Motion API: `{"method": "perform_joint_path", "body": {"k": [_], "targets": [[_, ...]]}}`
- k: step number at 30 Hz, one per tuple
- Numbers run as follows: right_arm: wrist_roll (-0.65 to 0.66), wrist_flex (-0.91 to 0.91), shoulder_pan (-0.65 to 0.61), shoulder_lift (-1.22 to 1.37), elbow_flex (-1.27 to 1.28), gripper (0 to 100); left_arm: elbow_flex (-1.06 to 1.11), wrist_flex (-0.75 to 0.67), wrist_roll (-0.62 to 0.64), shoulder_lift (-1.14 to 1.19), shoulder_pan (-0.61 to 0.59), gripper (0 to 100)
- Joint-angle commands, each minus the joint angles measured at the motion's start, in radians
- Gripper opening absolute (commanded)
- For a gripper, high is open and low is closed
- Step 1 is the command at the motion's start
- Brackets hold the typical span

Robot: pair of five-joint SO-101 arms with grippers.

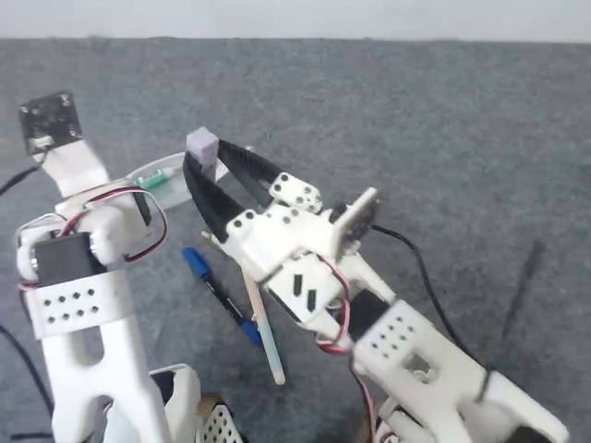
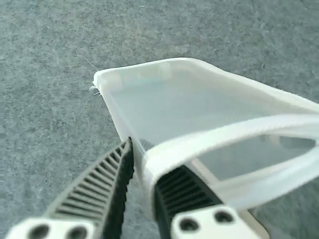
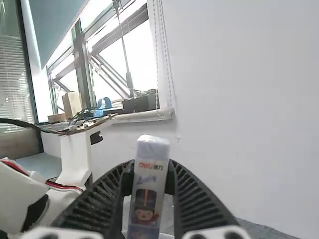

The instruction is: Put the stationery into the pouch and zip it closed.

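**A:** What lies on the grey mat (image 1: pixel 443 120), from the left?

**B:** A blue pen (image 1: pixel 214 291) lies to the right of the left arm, slanting from ten o'clock down to four o'clock. A pale stick (image 1: pixel 264 330) lies just beside it, pointing towards five o'clock and meeting the pen near the pen's lower end. At three o'clock of the right arm, a black cable (image 1: pixel 420 268) trails over the mat.

**A:** Does anything cover the pouch?

**B:** In the high view the black fingers of the right gripper (image 1: pixel 205 159) cross the right end of the pouch (image 1: pixel 157 173).

**A:** How does the pouch look?

**B:** It is translucent with a white rim, is held above the mat, and its mouth gapes open. A green thing (image 1: pixel 150 181) shows through its wall. The left gripper (image 2: pixel 137 149) is pinched narrowly on the rim.

**A:** And the right gripper?

**B:** It clamps an eraser (image 1: pixel 202 145), which stands upright between the fingers. The eraser has a lilac top and a printed sleeve, and sits at two o'clock of the pouch.
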Motion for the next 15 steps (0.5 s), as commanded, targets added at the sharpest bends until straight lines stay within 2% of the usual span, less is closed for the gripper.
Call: {"method": "perform_joint_path", "body": {"k": [1, 9, 15], "targets": [[-0.005, -0.189, 0.018, 0.179, -0.051, 0.6, 0.004, -0.009, -0.012, 0.005, 0.021, 1], [-0.003, -0.320, 0.021, 0.463, -0.133, 0.6, 0.004, -0.009, -0.014, 0.005, 0.021, 1], [0.077, -0.456, 0.061, 0.610, -0.195, 0.6, 0.004, -0.008, -0.014, 0.005, 0.021, 1]]}}
